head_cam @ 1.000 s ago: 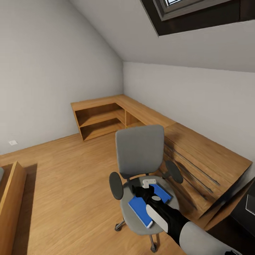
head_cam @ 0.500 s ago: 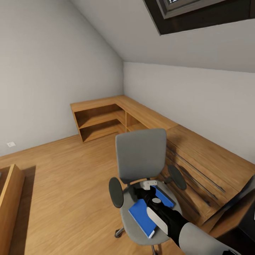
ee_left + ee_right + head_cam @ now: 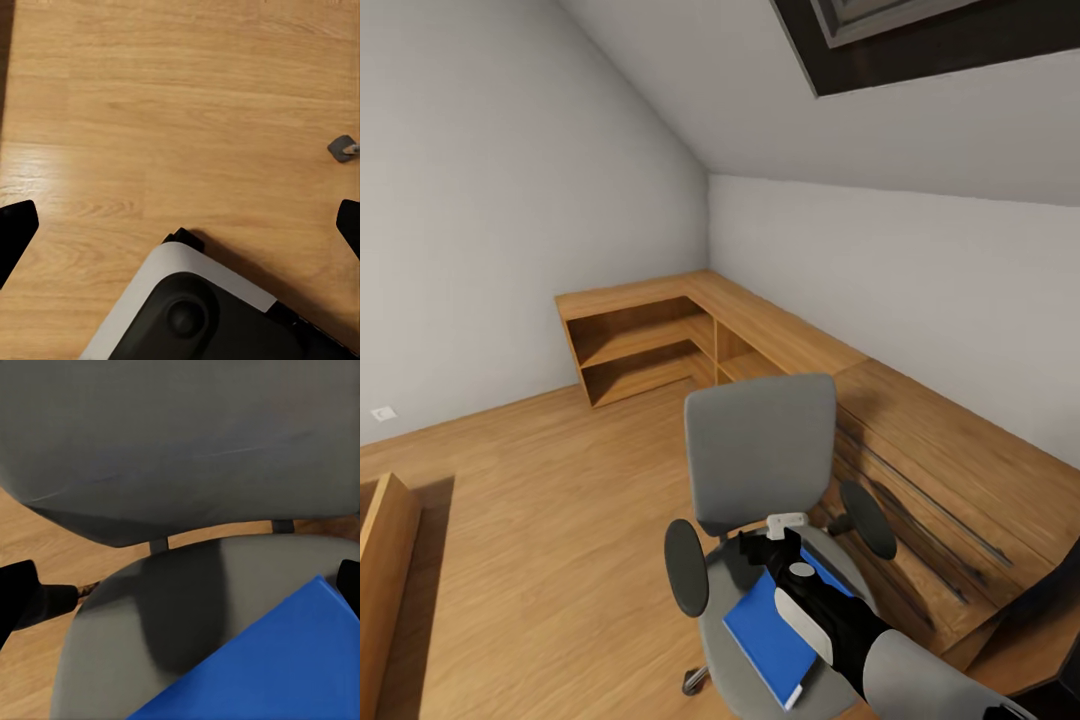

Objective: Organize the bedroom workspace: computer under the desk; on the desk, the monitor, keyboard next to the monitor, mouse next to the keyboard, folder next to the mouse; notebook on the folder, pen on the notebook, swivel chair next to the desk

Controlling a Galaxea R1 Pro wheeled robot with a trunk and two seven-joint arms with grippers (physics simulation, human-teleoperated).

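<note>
Sloped grey-white walls close the bedroom in, with a dark-framed skylight [image 3: 920,40] overhead and a light wood floor [image 3: 530,500] running to a low wooden shelf unit [image 3: 650,345] in the corner. Along the right wall stands a wood cabinet [image 3: 930,480] with long bar handles.

The swivel chair [image 3: 760,450] sits just beside that cabinet, its grey backrest upright, black armrests out to either side, and part of its silver base peeking out below the seat. On the seat lies the folder [image 3: 765,630], flat and bright blue, turned at an angle so one corner points toward the front edge of the seat.

The right arm reaches in from the lower right, over the folder. Its pincer [image 3: 785,530] hangs above the back part of the seat, close to the backrest. From the right wrist view the two dark fingertips [image 3: 19,596] stand wide apart at either edge, with nothing between them; below them are the grey seat, the backrest and a corner of the folder [image 3: 285,660].

The left pincer [image 3: 180,225] is likewise spread wide and holds nothing, pointing down at bare floor [image 3: 180,112] beside a white and black part of the robot's own body [image 3: 195,307]. A small grey caster [image 3: 343,148] sits on the floor nearby.
</note>
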